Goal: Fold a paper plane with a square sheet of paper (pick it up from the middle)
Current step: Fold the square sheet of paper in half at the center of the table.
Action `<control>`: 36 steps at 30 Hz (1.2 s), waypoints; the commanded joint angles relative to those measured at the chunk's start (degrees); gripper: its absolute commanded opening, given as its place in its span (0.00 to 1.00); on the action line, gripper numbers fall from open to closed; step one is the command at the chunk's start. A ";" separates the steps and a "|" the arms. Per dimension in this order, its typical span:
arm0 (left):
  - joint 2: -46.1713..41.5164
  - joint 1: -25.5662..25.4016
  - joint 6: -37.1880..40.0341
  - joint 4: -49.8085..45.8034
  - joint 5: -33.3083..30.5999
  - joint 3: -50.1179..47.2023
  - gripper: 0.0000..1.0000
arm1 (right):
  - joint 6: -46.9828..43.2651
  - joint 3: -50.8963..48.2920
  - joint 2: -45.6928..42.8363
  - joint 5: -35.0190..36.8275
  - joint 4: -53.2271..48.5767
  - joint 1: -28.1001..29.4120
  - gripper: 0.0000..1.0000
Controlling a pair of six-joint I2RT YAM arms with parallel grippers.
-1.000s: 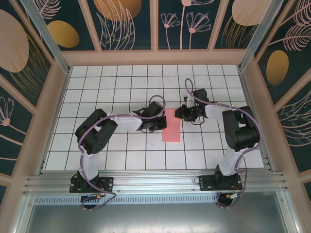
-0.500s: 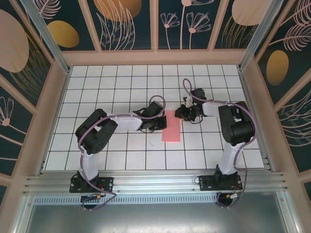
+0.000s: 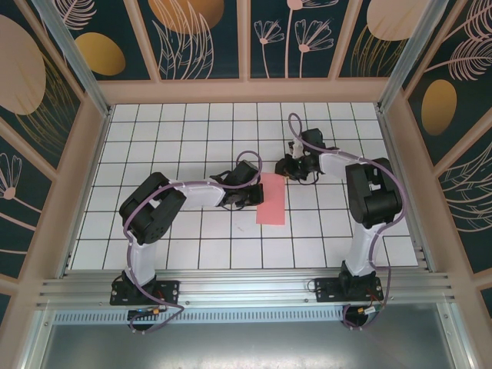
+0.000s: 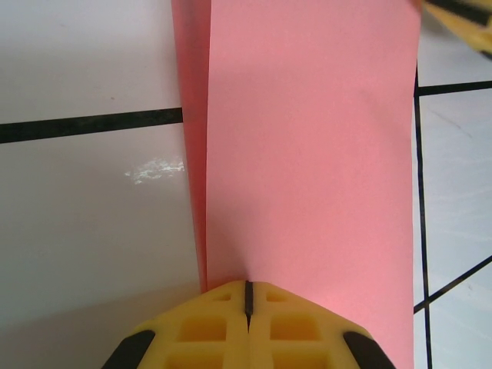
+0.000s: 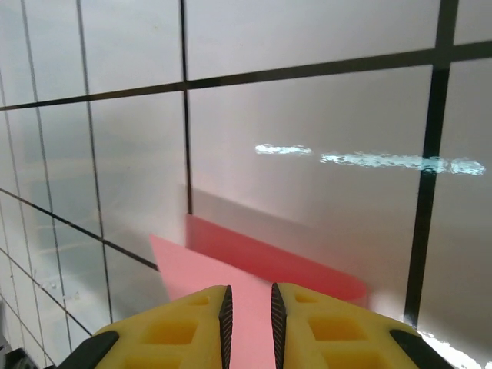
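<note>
Currently mid-fold. Found square sheet of paper (image 3: 270, 200) doubled at table centre, left gripper (image 4: 247, 288) clenched, pressing its open edges, right gripper (image 5: 247, 296) slightly parted over far corner. Next likely requires turning that corner inward.

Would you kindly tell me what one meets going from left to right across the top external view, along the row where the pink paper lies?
left arm's elbow → left gripper → square sheet of paper → right gripper → right arm's elbow
</note>
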 commanded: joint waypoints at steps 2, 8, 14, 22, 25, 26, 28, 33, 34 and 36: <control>2.56 -0.49 0.99 -6.01 -0.58 -2.16 0.00 | -0.80 0.18 3.36 2.20 -1.46 -0.06 0.23; 2.26 -0.47 0.97 -5.81 -0.41 -2.53 0.00 | -1.41 1.62 3.57 3.64 -3.51 -0.14 0.23; 2.19 -0.47 1.15 -6.06 -0.59 -2.44 0.00 | -2.04 4.31 -0.48 0.65 -4.73 -0.27 0.23; 2.13 -0.44 1.01 -5.80 -0.56 -2.66 0.00 | -1.16 3.61 1.43 1.24 -3.78 -0.49 0.23; 2.08 -0.52 0.98 -5.79 -0.51 -2.77 0.00 | -0.57 2.59 3.00 1.24 -2.40 -0.47 0.23; 2.02 -0.57 1.05 -5.79 -0.46 -2.74 0.00 | -0.46 2.26 3.45 1.53 -2.01 -0.49 0.23; 2.00 -0.51 1.04 -5.82 -0.51 -2.88 0.00 | -0.35 2.04 4.24 2.72 -2.05 -0.47 0.23; 2.07 -0.50 0.99 -5.72 -0.41 -2.87 0.00 | -0.72 0.56 5.65 4.92 -1.90 -0.41 0.23; 2.03 -0.53 0.92 -5.72 -0.48 -2.88 0.00 | -0.64 0.05 5.74 4.94 -1.60 -0.48 0.23; 1.99 -0.51 0.97 -5.63 -0.46 -2.96 0.00 | -0.54 -0.49 5.72 4.94 -1.34 -0.42 0.23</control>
